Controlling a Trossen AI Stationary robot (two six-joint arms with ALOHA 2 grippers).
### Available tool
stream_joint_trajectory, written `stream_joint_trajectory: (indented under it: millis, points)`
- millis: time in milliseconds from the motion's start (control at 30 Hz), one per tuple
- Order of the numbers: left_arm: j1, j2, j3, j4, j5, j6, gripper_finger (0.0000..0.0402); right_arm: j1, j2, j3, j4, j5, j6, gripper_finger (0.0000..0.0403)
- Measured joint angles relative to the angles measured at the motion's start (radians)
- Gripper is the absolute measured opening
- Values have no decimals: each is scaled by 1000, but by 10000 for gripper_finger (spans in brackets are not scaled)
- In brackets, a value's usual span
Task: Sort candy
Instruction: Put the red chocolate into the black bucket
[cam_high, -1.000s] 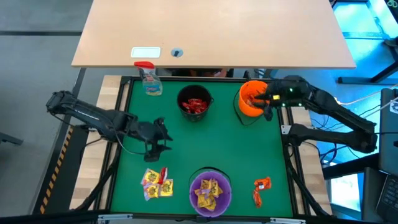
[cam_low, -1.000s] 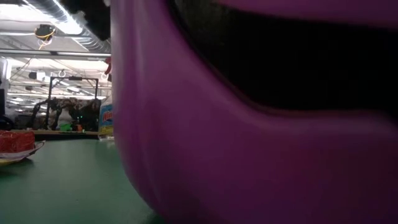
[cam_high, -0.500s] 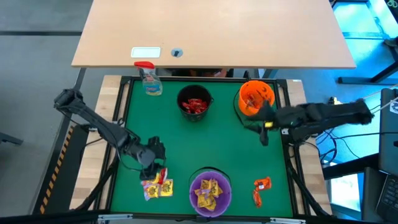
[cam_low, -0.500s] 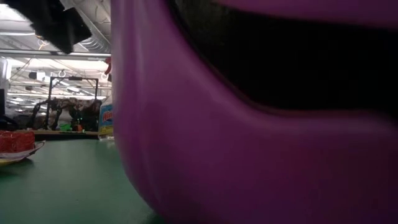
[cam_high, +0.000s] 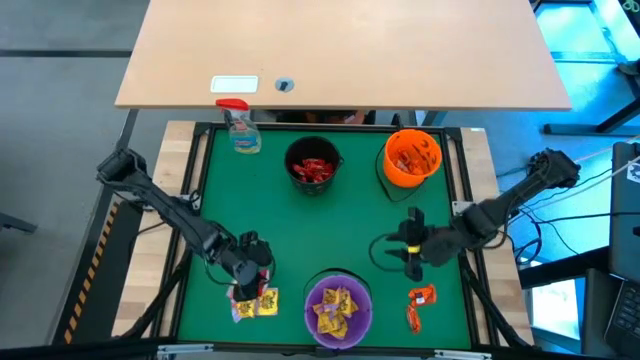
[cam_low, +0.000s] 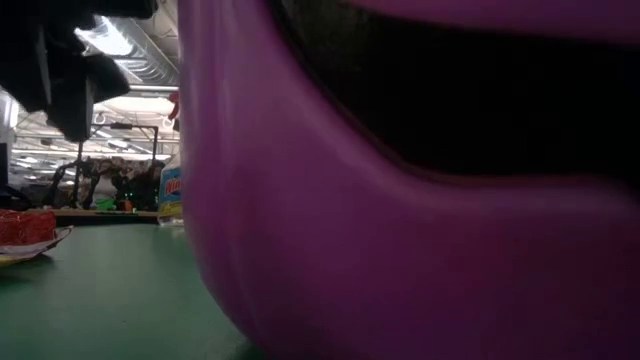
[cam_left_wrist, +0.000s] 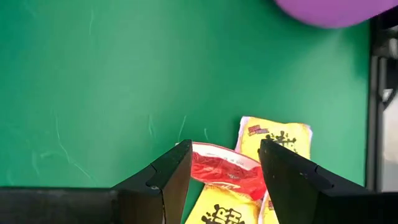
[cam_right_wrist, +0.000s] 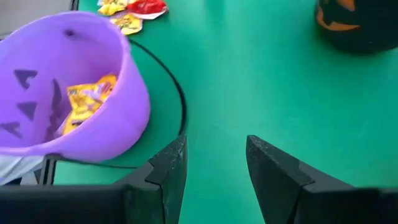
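- Left claw (cam_left_wrist: 221, 171) spread, straddling a red candy (cam_left_wrist: 224, 174) lying on yellow candies (cam_left_wrist: 273, 137) beside the purple bowl (cam_high: 338, 305).
- Risk: closing may pinch a yellow packet too, mixing colours.
- Right claw (cam_right_wrist: 214, 162) spread, empty; it has left the orange bowl (cam_high: 412, 158) for mid-counter (cam_high: 350, 225), near the orange candy (cam_high: 420, 297).

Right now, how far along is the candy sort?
Done: red packets in the black bowl, orange ones in the orange bowl, yellow ones in the purple bowl. In hand: nothing; the open left gripper hovers over a red candy on the yellow packets. The right gripper is open and empty. Left: that pile and the orange packets.
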Motion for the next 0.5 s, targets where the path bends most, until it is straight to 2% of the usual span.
stream_joint_trajectory:
  millis: [133, 267, 367, 500]
  points:
    - [-11, 55, 0, 8, -19, -82, 179, 57, 15, 0, 0, 58, 48, 161]
    - [-22, 106, 0, 2, 16, -125, 179, 99, 15, 0, 2, 132, 86, 161]
    - [-24, 120, 0, -13, 49, -156, 179, 121, 15, 0, 2, 154, 92, 161]
    - [-18, 120, 0, -34, 38, -208, 179, 131, 15, 0, 2, 176, 112, 161]
